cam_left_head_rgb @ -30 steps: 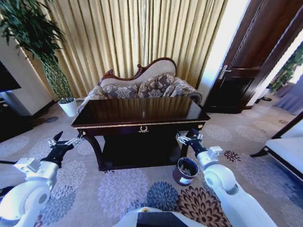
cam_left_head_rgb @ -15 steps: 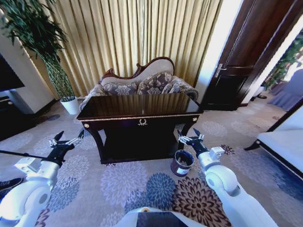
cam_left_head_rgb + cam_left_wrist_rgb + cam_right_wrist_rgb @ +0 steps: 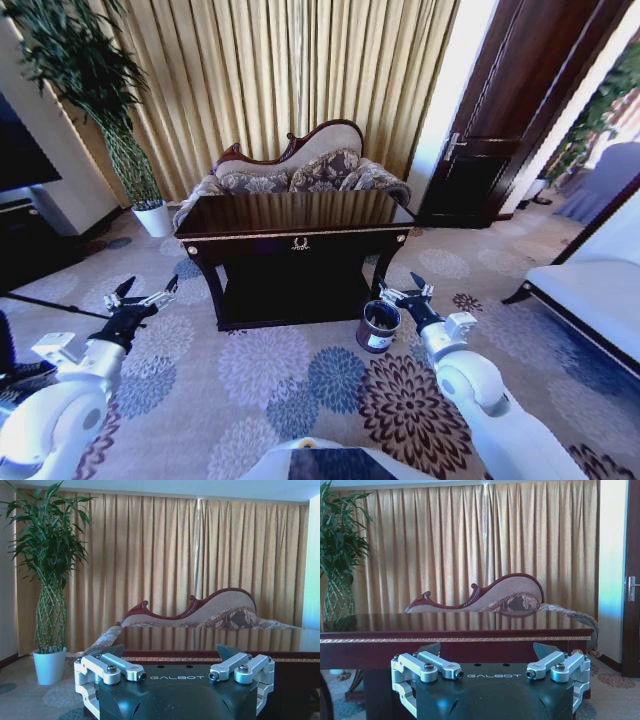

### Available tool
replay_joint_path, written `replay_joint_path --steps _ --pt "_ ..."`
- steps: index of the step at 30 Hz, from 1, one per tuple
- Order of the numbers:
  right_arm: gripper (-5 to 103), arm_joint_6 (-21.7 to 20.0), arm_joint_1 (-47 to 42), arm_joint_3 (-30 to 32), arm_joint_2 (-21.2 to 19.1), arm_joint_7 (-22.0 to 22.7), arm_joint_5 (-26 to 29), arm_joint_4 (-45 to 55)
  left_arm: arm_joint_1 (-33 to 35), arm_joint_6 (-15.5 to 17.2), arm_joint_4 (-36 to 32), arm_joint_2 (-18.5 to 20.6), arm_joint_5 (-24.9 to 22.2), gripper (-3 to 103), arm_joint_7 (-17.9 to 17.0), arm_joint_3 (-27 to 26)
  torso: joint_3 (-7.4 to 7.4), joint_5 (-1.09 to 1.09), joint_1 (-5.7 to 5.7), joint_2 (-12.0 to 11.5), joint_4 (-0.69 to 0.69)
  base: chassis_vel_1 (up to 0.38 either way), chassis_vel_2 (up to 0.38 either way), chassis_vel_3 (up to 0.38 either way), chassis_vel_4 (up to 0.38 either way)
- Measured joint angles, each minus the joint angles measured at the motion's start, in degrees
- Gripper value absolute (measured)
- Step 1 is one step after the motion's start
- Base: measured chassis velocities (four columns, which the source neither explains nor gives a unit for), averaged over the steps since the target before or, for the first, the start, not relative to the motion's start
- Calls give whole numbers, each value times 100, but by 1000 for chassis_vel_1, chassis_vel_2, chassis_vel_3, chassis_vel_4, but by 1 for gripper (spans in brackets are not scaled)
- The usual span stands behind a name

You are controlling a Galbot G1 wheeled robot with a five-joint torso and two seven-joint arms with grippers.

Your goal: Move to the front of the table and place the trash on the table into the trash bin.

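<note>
Though well short of the table (image 3: 298,214), facing it squarely across flowered carpet (image 3: 270,375). Long axis of the table running left to right in the head view, glossy dark top level, gold-trimmed front with its central ornament turned this way, lower shelf in shadow beneath. Behind it, touching or nearly so, a carved sofa (image 3: 300,172) in front of gold curtains (image 3: 270,70).

On the floor just beside the table's front right leg, the trash bin (image 3: 378,327): round, dark, standing upright with its mouth upward and a light label on the near side. Inside too dark to tell what it holds.

At lower left of the head view, left gripper (image 3: 145,292) held out high over the carpet, well apart from the table, fingers spread wide and holding nothing. From its own wrist, the same wide spread (image 3: 170,652), aimed level at the table's edge (image 3: 295,656).

At lower right, right gripper (image 3: 402,290) well above the height of the bin, not touching it, fingers likewise spread wide and empty. From its wrist (image 3: 487,650), pointed straight at the table front (image 3: 470,632).

Off to the left, a tall plant (image 3: 85,70) in a white pot (image 3: 153,218); to the right, a dark door (image 3: 500,120).
</note>
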Motion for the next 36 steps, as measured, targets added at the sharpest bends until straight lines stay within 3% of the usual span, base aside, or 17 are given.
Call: replay_joint_path --steps 23,25,31,36 --pt "100 53 -153 21 34 -24 -32 -2 19 -276 14 -4 -30 100 -130 90 1 4 1 0 -4 215 -214 -216 218" --pt "100 144 -154 -6 46 -37 -75 -77 28 -310 13 -7 -30 100 -130 90 -1 -2 -1 1 1 143 -172 -135 203" --pt "100 622 -172 -29 65 -214 -172 -271 47 -350 8 -10 -29 100 -122 92 -1 4 -3 2 -4 122 -113 -111 127" --pt "100 726 -205 -16 79 -259 -278 -287 41 -352 11 -24 -27 100 -116 120 1 2 2 -1 -3 17 -3 -12 6"
